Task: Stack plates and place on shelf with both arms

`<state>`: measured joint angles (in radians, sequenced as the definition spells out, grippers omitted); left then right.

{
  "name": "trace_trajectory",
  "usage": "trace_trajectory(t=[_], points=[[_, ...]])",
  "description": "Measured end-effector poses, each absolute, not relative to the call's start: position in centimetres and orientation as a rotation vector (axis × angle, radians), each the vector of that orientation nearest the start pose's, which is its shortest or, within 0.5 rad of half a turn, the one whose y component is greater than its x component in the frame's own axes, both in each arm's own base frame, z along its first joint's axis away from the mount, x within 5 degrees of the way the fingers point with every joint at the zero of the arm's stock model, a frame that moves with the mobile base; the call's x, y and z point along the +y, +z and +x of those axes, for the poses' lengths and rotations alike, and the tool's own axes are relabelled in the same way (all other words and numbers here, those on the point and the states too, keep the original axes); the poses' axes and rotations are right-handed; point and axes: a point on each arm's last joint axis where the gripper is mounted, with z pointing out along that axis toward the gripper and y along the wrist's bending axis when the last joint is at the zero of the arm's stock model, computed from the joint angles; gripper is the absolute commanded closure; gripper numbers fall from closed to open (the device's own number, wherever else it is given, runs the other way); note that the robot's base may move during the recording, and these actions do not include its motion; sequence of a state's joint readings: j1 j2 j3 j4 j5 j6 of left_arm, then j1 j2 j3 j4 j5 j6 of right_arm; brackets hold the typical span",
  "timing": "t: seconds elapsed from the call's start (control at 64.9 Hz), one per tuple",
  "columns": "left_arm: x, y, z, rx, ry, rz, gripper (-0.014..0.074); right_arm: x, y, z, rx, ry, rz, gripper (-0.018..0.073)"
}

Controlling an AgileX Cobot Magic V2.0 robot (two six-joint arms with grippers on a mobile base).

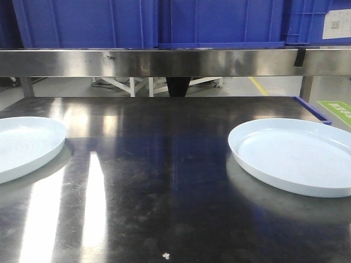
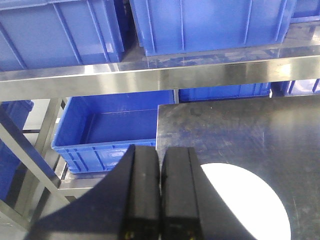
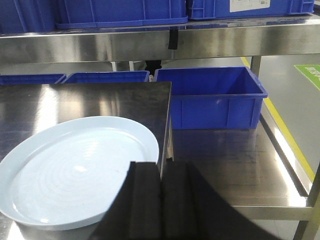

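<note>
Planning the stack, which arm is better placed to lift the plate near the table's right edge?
Right, probably: the right claw hangs shut beside the right plate; the left claw is by the left plate.

Two plates lie on the table [image 1: 175, 181], well apart. The left plate [image 1: 24, 145] sits at the table's left edge and the right plate [image 1: 296, 156] near its right edge. A shelf [image 1: 175, 61] runs above the table's far side, with bins [image 1: 219, 22] standing in a row on it. An open bin [image 2: 107, 130] sits lower down, just off the table's left side. A second bin [image 3: 212, 97] sits on a lower surface [image 3: 235, 165] off the table's right side.
</note>
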<state>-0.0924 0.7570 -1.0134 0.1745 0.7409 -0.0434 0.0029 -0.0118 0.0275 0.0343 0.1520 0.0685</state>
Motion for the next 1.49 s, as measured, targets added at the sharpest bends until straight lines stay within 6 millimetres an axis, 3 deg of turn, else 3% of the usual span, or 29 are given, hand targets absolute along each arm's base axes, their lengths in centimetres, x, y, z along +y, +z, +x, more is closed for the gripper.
trace_trajectory(t=[0.216,0.416,0.539,0.647,0.771,0.878,1.033,1.187,1.495], points=[[-0.2,41.6,13.4,1.957,0.113,0.098,0.0511,0.1,19.2,5.7,1.628,0.085,0.078,0.0544],[-0.1,41.6,13.4,1.956,0.115,0.099,0.0511,0.0,21.1,5.6,1.457,0.169,0.151,0.0544],[-0.1,41.6,13.4,1.956,0.115,0.099,0.0511,0.1,24.1,4.9,1.411,0.201,0.162,0.0544],[-0.1,41.6,13.4,1.956,0.120,0.100,0.0511,0.2,28.1,4.2,1.401,0.217,0.154,0.0544],[-0.1,41.6,13.4,1.956,0.120,0.100,0.0511,0.3,31.0,5.7,1.538,0.221,0.158,0.0544],[-0.1,41.6,13.4,1.956,0.120,0.100,0.0511,0.4,32.7,8.3,1.669,0.220,0.169,0.0544],[-0.2,41.6,13.4,1.957,0.110,0.097,0.0511,0.5,33.2,12.0,1.830,0.215,0.184,0.0544],[-0.6,41.6,13.4,1.955,0.086,0.126,0.0511,0.5,32.0,14.6,1.942,0.208,0.199,0.0544],[-0.8,41.6,13.4,1.955,0.071,0.137,0.0511,0.5,31.6,15.4,1.967,0.207,0.205,0.0544]])
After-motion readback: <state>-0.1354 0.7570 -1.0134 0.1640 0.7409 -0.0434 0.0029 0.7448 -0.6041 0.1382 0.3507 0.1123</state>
